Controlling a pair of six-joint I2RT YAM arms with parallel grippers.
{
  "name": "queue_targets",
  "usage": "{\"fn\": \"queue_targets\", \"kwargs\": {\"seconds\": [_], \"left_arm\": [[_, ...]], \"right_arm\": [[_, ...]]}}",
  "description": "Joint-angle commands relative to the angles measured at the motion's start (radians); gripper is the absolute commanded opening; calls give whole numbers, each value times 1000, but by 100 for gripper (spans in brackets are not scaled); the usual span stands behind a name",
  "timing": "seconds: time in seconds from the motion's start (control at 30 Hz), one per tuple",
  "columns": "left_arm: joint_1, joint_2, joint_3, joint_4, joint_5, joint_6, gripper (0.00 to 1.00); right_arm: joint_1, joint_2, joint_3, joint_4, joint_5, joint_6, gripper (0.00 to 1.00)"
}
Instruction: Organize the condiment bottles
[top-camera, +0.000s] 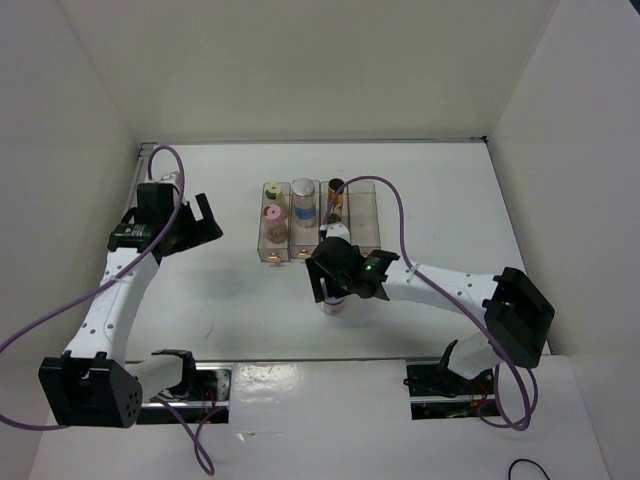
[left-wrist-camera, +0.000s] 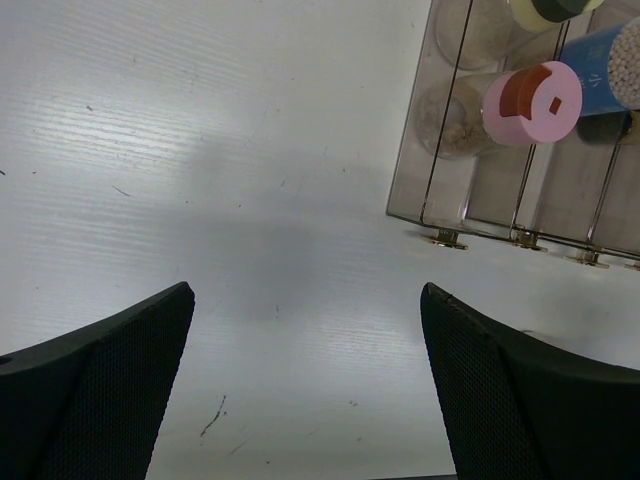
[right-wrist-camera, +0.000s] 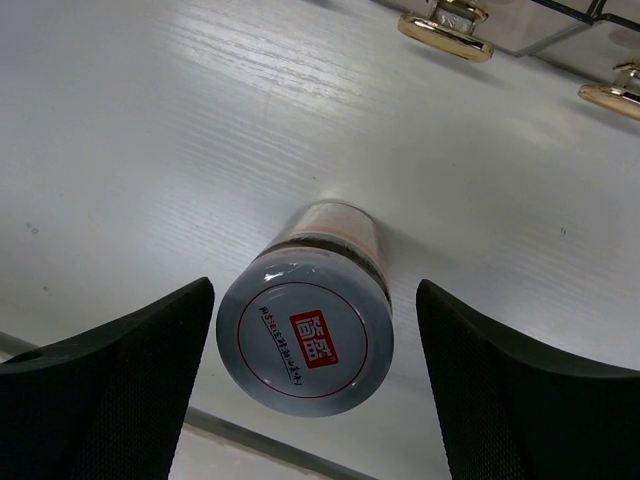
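Silver-lidded jar (right-wrist-camera: 305, 345), its cap printed with a red label, stands upright on the white bench (right-wrist-camera: 150, 150) between the right jaws, whose black fingers (right-wrist-camera: 110, 390) are spread apart on either side of it; whether either finger touches it I cannot tell. Just beyond it sits a row of clear bins (top-camera: 362, 215): the leftmost holds the yellow-green-lidded jar (top-camera: 271, 189) behind the pink-lidded jar (top-camera: 270, 212), the next the blue-labelled jar (top-camera: 302, 200), the third the dark bottle with a gold band (top-camera: 335, 190). Left jaws hang wide apart over the bench to the left of the bins, holding nothing.
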Motion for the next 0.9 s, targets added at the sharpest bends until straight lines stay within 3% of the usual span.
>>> {"fn": "queue_targets", "kwargs": {"seconds": [0.0, 0.27, 0.53, 0.7, 0.83, 0.87], "left_arm": [[5, -16, -4, 6, -5, -8, 100], [5, -25, -13, 6, -5, -8, 100], [5, -34, -13, 15, 4, -8, 100], [5, -34, -13, 15, 4, -8, 100], [5, -34, -13, 15, 4, -8, 100], [5, -34, -13, 15, 4, -8, 100]], "right_arm": [[10, 5, -7, 27, -2, 19, 85], [40, 5, -7, -2, 7, 38, 84], [50, 25, -7, -22, 29, 47, 74], [50, 53, 2, -33, 48, 38, 60], [50, 50, 22, -44, 82, 48, 43], [50, 35, 22, -54, 82, 48, 43]]}}
